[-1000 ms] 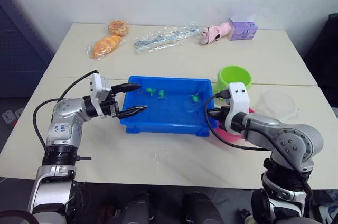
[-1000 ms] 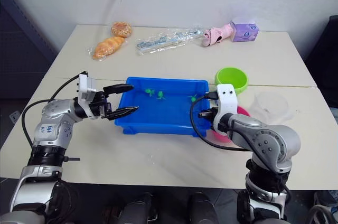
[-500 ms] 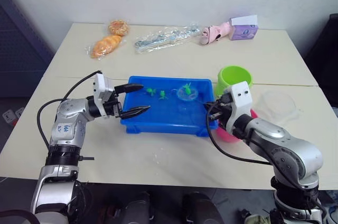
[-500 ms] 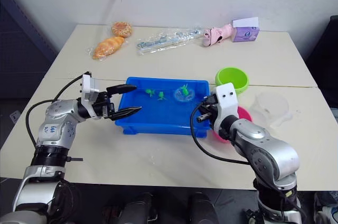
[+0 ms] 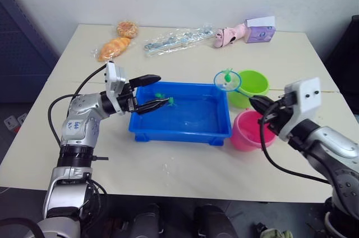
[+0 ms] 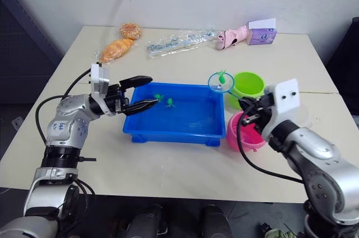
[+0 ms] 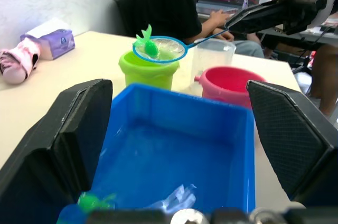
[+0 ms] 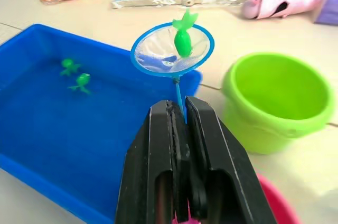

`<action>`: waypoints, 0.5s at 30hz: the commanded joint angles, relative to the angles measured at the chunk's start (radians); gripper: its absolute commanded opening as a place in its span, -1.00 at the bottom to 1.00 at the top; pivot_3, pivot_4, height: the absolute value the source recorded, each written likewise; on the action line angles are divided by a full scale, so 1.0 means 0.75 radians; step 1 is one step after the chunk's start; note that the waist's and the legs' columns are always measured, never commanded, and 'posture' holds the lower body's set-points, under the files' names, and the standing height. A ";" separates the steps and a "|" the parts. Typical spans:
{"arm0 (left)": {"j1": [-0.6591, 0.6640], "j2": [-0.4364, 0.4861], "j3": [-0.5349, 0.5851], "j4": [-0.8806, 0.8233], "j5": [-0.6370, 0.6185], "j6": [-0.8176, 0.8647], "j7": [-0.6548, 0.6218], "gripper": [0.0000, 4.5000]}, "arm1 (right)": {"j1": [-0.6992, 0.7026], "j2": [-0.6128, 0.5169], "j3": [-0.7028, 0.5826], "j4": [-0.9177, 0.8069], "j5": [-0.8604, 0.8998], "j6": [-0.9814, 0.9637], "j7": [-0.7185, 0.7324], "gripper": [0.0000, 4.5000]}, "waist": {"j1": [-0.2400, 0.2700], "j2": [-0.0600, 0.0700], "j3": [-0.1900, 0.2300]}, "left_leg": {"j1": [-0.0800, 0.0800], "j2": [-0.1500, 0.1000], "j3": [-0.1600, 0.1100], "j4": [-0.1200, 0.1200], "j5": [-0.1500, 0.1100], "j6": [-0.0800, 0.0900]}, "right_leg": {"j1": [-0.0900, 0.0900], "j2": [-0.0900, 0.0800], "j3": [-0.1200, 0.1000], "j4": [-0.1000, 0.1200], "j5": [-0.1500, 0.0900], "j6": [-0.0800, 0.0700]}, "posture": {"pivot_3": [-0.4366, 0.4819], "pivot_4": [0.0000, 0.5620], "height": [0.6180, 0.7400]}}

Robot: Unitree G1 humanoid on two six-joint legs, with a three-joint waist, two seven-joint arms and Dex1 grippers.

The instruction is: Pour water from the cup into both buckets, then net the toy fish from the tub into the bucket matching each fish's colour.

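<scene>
One counter [image 5: 185, 170] carries everything. On it sits one blue tub [image 5: 182, 117], the widest thing, holding water and two green fish [image 8: 75, 74] near its far left corner. To the tub's right stand two buckets: the lime green bucket [image 5: 249, 87] farther back, the pink bucket [image 5: 247, 130] nearer, just beside the tub's right wall. One clear cup [image 7: 213, 58] stands to the right of the buckets.

The left claw [image 5: 150, 93] hangs spread wide over the tub's left end, empty. The right claw [image 8: 179, 129] is clamped tight on the thin handle of the one net [image 5: 227, 80], above the pink bucket. The hoop is raised between the tub's far right corner and the green bucket, with one green fish [image 8: 183, 37] lying in its mesh.
</scene>
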 commanded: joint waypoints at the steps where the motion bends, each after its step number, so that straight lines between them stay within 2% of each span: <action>1: -0.035 -0.025 0.015 -0.038 -0.034 0.020 0.030 0.94 | 0.025 -0.119 -0.028 0.091 -0.150 -0.175 0.052 -1.00 | -0.002 0.000 0.000 | 0.000 0.000 0.000 0.000 0.000 0.000 | 0.000 0.000 0.000 0.000 0.000 0.000 | -0.05 -0.47 1.00; 6: -0.027 -0.051 0.006 -0.037 -0.020 0.013 0.039 0.94 | -0.004 -0.131 0.021 0.256 -0.299 -0.318 0.009 -1.00 | -0.003 0.000 0.000 | 0.001 0.001 0.001 0.000 0.002 -0.003 | 0.000 0.002 0.001 0.000 0.000 0.000 | -0.05 -0.47 1.00; 15: -0.009 -0.069 -0.003 -0.059 -0.011 0.008 0.050 0.94 | 0.008 -0.307 0.321 0.537 -0.730 -0.782 0.129 -1.00 | 0.001 0.000 0.000 | 0.001 0.001 0.001 0.000 0.003 -0.004 | 0.000 0.002 0.000 0.000 0.000 0.000 | -0.05 -0.47 1.00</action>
